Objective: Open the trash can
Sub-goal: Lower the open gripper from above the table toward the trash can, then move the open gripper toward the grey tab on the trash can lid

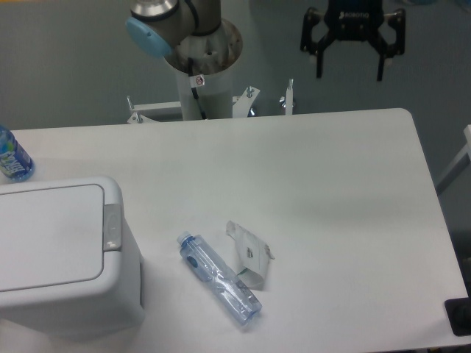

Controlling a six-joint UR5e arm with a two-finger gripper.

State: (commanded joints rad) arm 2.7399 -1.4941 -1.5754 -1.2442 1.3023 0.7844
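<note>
The bin [62,257] sits at the surface's [331,184] left edge, lid down, grey tab [112,226] facing right. A bottle [218,278] lies beside it; I could knock it reaching in. My jaws hang spread, empty, far right.

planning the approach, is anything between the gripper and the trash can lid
Nothing visible blocks it. The black two-finger gripper hangs open beyond the table's far edge; the large white plastic trash can sits front left, lid closed, across bare tabletop.

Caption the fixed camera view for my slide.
Open hand hangs high beyond the table, far from the closed trash can; bottle lies nearby.
</note>
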